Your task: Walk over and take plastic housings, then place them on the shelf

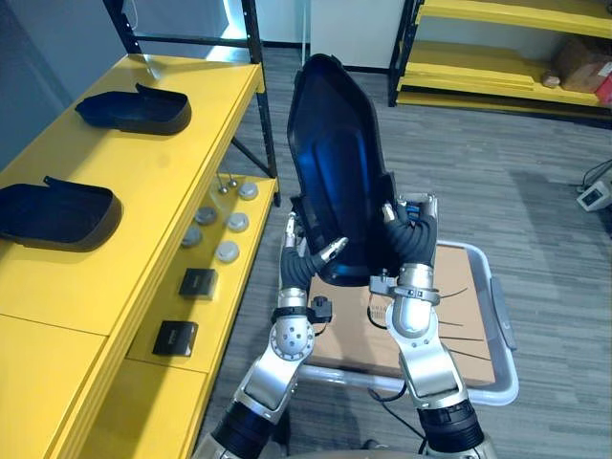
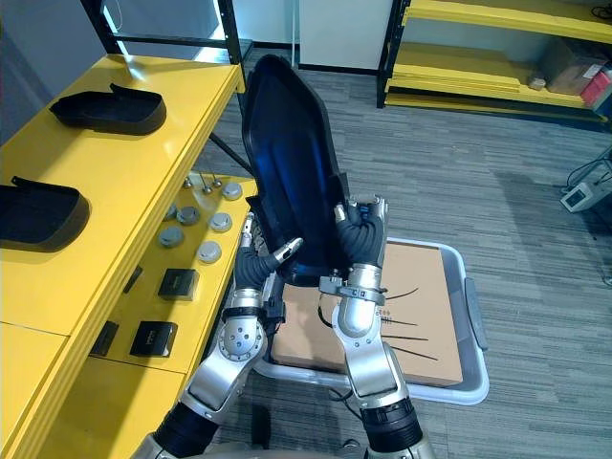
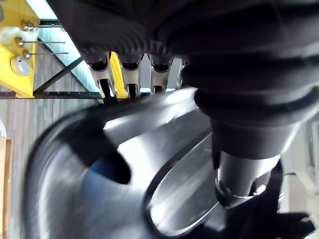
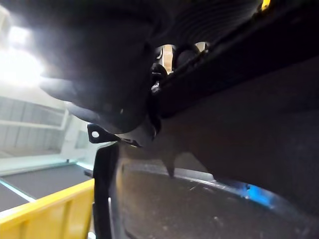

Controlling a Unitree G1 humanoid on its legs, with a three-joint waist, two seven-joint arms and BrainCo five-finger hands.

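- Left eye view: centre frame, the big dark housing (image 1: pixel 335 163) is up off everything and standing nearly upright, held by the right hand.
- The left hand (image 1: pixel 311 258) is still open round its lower left edge, thumb across the glossy inner face; the right hand (image 1: pixel 413 239) pinches the lower right edge, thumb pressed on the inside.
- Down the left side runs the yellow shelf (image 1: pixel 163 182), and two more dark housings lie on it: the far housing (image 1: pixel 136 108) at upper left, the near housing (image 1: pixel 57 215) at the left edge, well apart.
- On the shelf's lower tier (image 1: pixel 143 402) there are round silver discs (image 1: pixel 228 251) and small black boxes (image 1: pixel 198 282).
- Right eye view: under the hands sits a pale bin (image 2: pixel 470 325) with a cardboard sheet (image 2: pixel 421 306) in it, on a grey striped floor (image 2: pixel 497 172).
- Upper right, a yellow rack (image 2: pixel 478 19) carries a cardboard box (image 2: pixel 564 62).
- Left wrist view: a row of fingers (image 3: pixel 130 74) reaches over the big dark housing's rim, with the yellow shelf at the upper left beyond.
- Right wrist view: very close and dark, the housing's edge lies hard against the right hand's cover, with a strip of yellow shelf at lower left.
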